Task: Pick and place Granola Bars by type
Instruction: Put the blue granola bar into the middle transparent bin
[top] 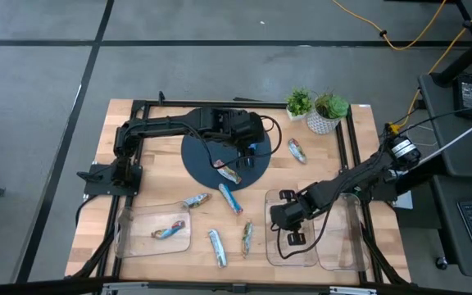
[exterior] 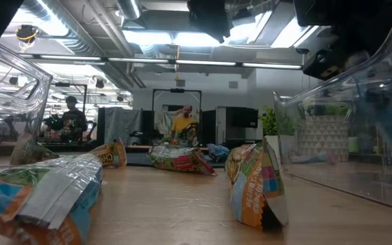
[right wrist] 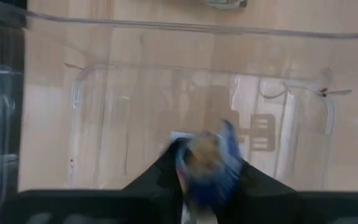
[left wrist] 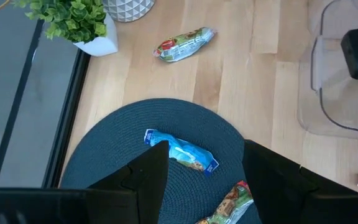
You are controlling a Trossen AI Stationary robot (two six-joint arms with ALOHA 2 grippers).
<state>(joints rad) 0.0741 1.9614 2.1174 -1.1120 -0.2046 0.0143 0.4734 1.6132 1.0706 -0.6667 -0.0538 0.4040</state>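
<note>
Right pincer (right wrist: 207,177), fingers closed on a blue bar (right wrist: 209,163), above clear tray (top: 275,246) for sorting; left pincer (left wrist: 205,180) open over dark mat (left wrist: 117,134).

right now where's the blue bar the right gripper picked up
Between the right gripper's fingers, the blue bar hangs over the clear tray at the table's right front, seen blurred in the right wrist view.

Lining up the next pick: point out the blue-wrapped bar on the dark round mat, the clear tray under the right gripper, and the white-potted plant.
Blue-wrapped bar (left wrist: 182,152): left wrist view, wrapper middle.
Clear tray (top: 274,256): high view, left rim.
White-potted plant (left wrist: 73,17): left wrist view, leaves.
</note>
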